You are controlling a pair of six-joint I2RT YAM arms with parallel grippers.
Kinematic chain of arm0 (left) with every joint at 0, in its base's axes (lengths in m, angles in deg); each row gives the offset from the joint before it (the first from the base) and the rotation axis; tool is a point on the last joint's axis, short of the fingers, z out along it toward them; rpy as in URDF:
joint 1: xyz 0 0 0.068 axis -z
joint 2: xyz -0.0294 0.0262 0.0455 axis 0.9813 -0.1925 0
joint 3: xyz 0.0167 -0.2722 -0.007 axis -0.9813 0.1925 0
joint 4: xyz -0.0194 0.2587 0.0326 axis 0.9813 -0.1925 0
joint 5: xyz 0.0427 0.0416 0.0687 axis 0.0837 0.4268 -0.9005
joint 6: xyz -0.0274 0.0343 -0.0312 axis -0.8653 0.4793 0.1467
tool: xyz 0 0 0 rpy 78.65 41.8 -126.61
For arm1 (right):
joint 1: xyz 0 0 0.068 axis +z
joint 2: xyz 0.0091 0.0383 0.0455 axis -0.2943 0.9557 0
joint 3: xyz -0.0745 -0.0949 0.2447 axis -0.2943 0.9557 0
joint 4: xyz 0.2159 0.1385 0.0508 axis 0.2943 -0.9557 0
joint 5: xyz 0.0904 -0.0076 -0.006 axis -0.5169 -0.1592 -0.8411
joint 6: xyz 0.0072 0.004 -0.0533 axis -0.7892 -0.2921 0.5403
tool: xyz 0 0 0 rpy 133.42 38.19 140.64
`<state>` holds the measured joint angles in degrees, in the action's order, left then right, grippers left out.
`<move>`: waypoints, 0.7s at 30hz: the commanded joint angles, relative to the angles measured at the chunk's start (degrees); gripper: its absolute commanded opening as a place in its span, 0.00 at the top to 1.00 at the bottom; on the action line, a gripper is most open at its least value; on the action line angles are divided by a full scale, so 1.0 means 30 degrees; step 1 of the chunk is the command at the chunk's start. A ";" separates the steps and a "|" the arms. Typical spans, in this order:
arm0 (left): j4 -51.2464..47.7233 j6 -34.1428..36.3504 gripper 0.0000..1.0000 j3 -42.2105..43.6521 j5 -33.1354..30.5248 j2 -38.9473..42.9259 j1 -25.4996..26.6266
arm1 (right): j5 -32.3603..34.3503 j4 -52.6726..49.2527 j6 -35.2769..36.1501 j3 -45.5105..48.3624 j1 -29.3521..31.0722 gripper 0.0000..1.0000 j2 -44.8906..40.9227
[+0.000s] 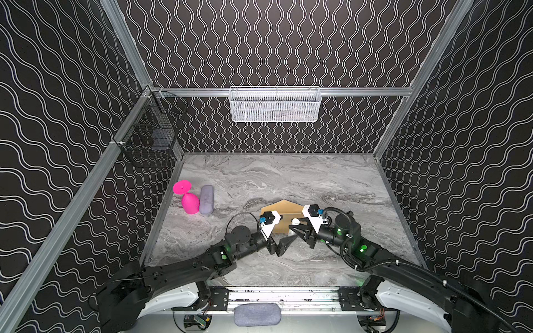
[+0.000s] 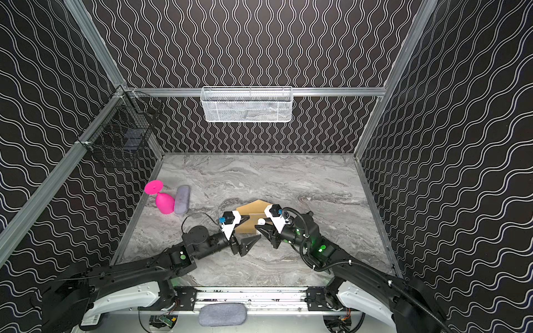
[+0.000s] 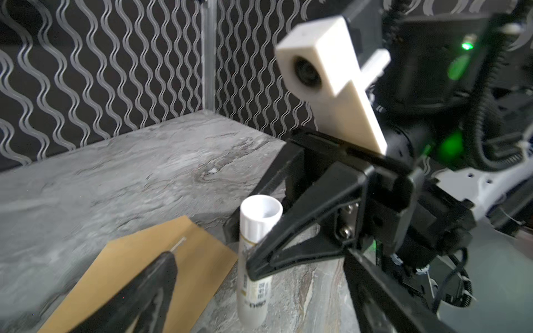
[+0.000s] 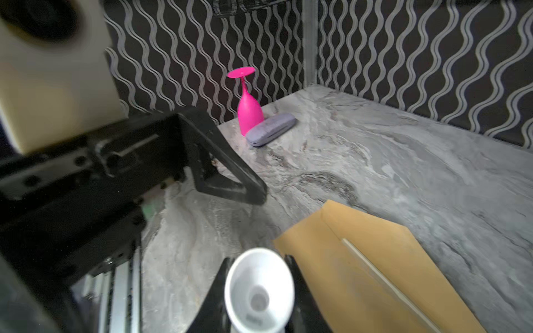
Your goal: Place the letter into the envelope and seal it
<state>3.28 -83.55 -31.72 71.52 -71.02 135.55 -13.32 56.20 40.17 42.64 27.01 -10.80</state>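
The right claw is closed narrowly on a white glue stick. Its black wedge-shaped fingers press both sides of the smooth round tube, which is held upright in the air above the tabletop. The left claw faces it with its jaws wide apart and holds nothing. One of its black triangular fingers hangs over the envelope, and the other points at the right claw from just beside it.

The envelope is plain kraft-brown paper and lies flat on the tabletop, its pointed flap open toward the back wall. A thin pale strip runs along the flap's fold, but what it is cannot be told.

The tabletop is grey with marble veining. Well apart, near the left wall, a pink goblet stands upside down on its rim. A rounded grey fabric case lies against it. A white mesh basket hangs on the back rail and a black wire basket on the left one.
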 commanded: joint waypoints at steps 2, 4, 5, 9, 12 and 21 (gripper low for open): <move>-0.3355 -0.2233 0.12 -0.0564 -0.2047 -0.1090 -0.0978 | 0.3933 0.4840 0.0615 0.0833 -0.0058 1.00 0.1585; -0.4644 -0.3294 0.17 -0.1301 -0.1804 -0.2248 -0.1992 | 0.4827 0.6555 0.0683 0.1324 -0.0102 1.00 0.2468; -0.5128 -0.3596 0.19 -0.1691 -0.1372 -0.2741 -0.2504 | 0.5205 0.7336 0.0683 0.1520 -0.0102 1.00 0.2790; -0.5553 -0.4543 0.30 -0.2817 0.0533 -0.5178 -0.4493 | 0.6483 0.9451 0.1093 0.1889 -0.0196 1.00 0.4277; -0.5747 -0.4704 0.37 -0.3939 0.1595 -0.7131 -0.5377 | 0.6397 1.0738 0.0931 0.1831 -0.0448 1.00 0.5338; -0.7670 -0.4414 0.49 -0.6057 0.2189 -1.0614 -0.6099 | 0.5709 1.2768 0.0046 0.1453 -0.1066 1.00 0.7627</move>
<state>-18.05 -96.16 -49.14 76.87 -101.57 117.60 4.69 88.46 41.50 47.67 24.08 11.16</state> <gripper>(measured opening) 0.524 0.252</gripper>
